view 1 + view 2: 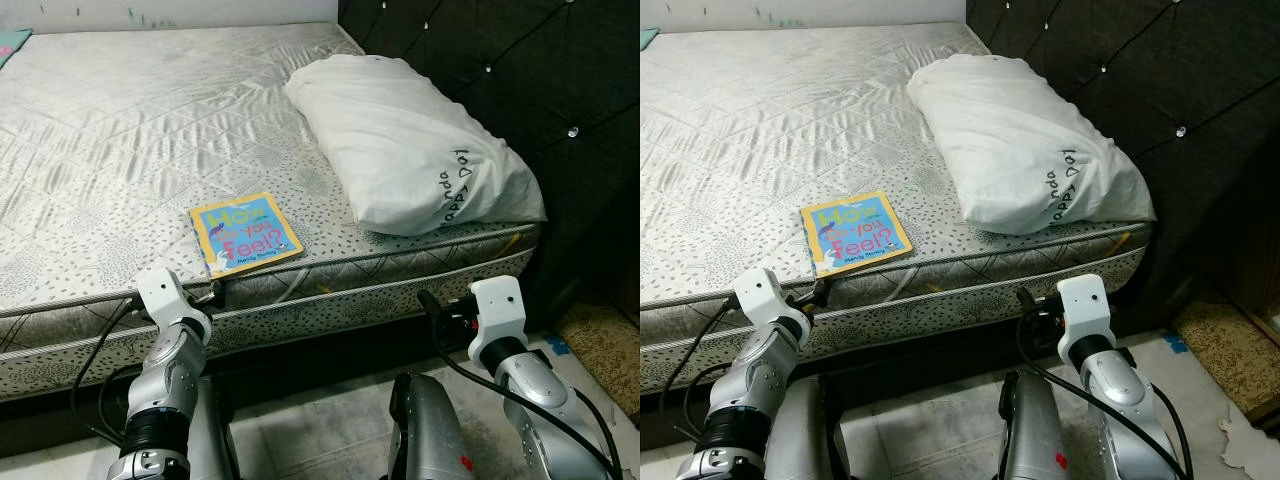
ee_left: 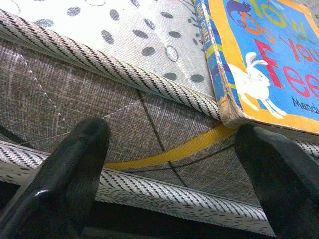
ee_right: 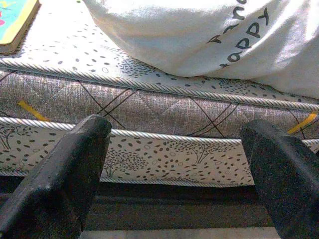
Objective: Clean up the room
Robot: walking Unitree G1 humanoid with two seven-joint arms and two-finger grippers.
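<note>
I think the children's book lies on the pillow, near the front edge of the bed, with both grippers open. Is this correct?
Not quite. The book lies flat on the bare mattress, beside the pillow and apart from it, as the left eye view shows. The rest holds: it is near the front edge, and the left gripper and right gripper are open.

Head stereo pair looking down at the quilted grey mattress [image 1: 150, 120]; both wrist cams sitting close, facing its side edge.
</note>
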